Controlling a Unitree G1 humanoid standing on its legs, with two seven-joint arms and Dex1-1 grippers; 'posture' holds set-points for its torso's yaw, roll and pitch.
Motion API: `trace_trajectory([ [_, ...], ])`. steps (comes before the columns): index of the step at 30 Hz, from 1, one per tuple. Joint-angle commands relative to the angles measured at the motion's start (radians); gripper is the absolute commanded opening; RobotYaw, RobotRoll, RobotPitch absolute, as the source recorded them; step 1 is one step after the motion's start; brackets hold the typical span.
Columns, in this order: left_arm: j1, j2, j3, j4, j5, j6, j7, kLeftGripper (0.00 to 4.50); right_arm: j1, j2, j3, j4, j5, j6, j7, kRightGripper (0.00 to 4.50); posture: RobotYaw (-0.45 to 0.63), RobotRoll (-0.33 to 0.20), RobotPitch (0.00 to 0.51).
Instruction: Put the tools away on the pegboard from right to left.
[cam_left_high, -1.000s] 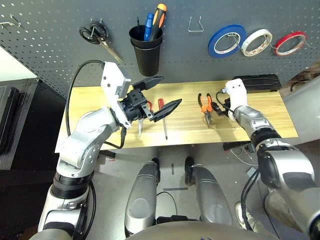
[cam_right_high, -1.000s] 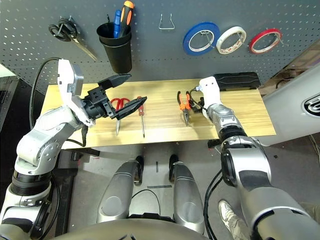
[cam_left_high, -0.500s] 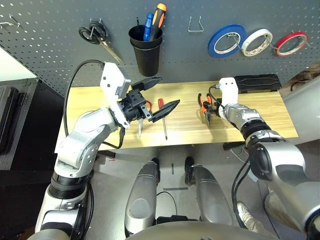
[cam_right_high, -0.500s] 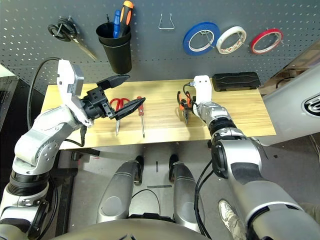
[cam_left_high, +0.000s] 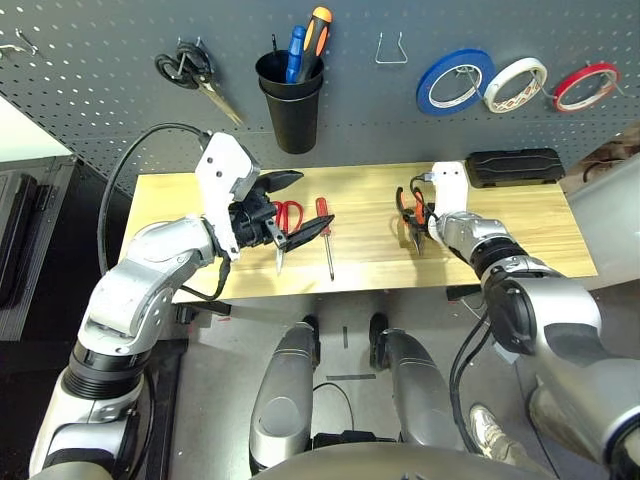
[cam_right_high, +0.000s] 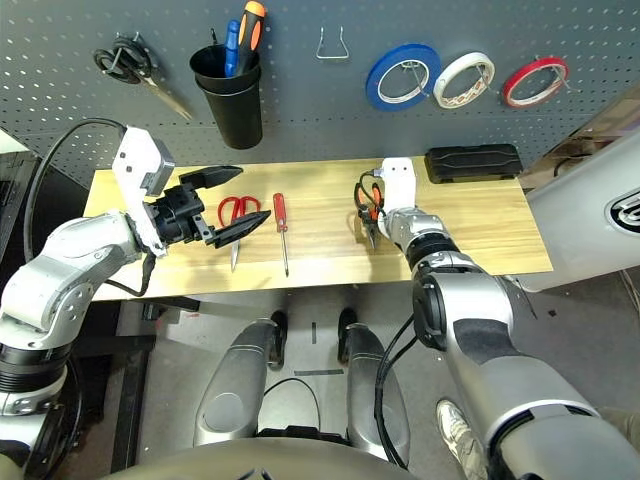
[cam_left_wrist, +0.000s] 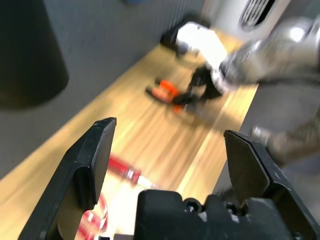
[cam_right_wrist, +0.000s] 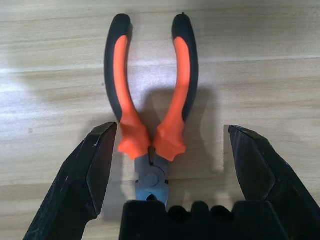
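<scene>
- The right hand (cam_right_wrist: 162, 165) is spread wide, with the orange-and-black pliers (cam_right_wrist: 150, 95) lying ungrasped between its fingers on the bench (cam_left_high: 520, 225).
- The left hand (cam_left_high: 290, 205) is also released, well above the red-handled scissors (cam_left_high: 285, 220); the slim screwdriver (cam_left_high: 325, 232) lies beside them.
- Beyond the right hand, the red tape ring (cam_left_high: 582, 86) is hung on the pegboard (cam_left_high: 100, 90); three tools remain.
</scene>
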Motion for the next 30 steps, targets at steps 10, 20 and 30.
trace_trajectory([
  [10,0.029,0.111,-0.129,0.066,0.193,0.002,-0.05,4.5,-0.003,0.022,-0.014,0.036,-0.002,0.0,-0.035,4.48,0.34,0.0,0.314],
  [20,0.019,0.09,-0.136,0.082,0.233,-0.007,-0.062,4.5,0.009,0.014,-0.019,0.04,-0.012,-0.021,-0.055,2.24,0.34,0.0,0.32],
  [30,0.019,0.053,-0.107,0.096,0.252,-0.034,-0.05,4.5,0.021,-0.001,0.098,0.021,-0.124,-0.16,0.034,2.22,0.34,0.0,0.314],
])
